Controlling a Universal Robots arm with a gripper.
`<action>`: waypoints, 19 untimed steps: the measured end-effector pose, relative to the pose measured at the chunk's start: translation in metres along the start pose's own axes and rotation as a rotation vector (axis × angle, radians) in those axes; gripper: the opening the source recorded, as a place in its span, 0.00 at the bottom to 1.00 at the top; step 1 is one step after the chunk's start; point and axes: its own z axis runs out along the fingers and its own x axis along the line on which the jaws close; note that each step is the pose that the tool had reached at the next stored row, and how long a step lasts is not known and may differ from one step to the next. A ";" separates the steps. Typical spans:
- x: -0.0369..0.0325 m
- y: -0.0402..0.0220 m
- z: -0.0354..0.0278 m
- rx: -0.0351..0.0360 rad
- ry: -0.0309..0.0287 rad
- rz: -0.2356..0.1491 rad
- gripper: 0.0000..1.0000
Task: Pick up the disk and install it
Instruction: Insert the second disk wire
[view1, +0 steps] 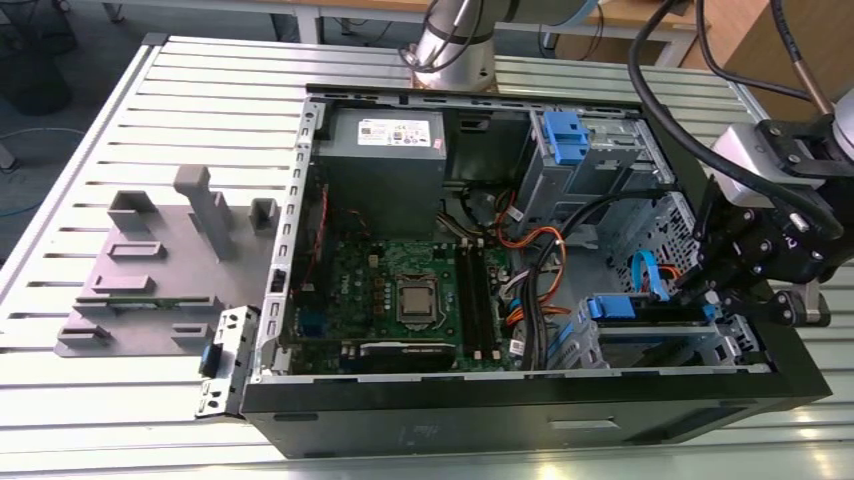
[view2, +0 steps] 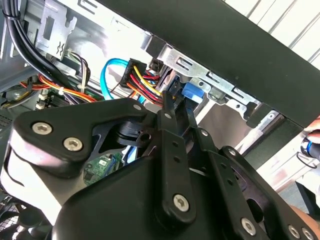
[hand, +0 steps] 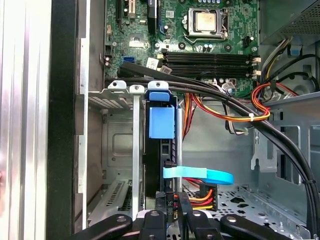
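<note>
Black and bulky, the end effector (view1: 703, 290) hangs in the exterior view over the open computer case (view1: 534, 400), toward that view's right, just above the disk (view1: 638, 309), whose blue carrier shows in the drive cage near the case's front wall. A grey slotted stand (view1: 160, 270) sits on the ribbed table (view1: 80, 180), well apart. A second blue bracket (view1: 566, 137) sits in the upper bay.

In the second wrist view, the fingers (view2: 170, 107) stand close together beside the blue carrier tab (view2: 192, 91); whether they grip it I cannot tell.

In the first wrist view, the disk (hand: 162, 150) stands on edge in the metal cage (hand: 117, 145), with a blue data cable (hand: 200, 175) and the motherboard (hand: 200, 30) nearby.
</note>
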 end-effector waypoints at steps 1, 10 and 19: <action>0.0000 0.0000 0.0002 0.0000 -0.0003 0.000 0.24; 0.0000 -0.0001 0.0002 0.0000 -0.0003 0.000 0.16; -0.0002 0.0012 -0.0030 0.0006 -0.0002 0.000 0.16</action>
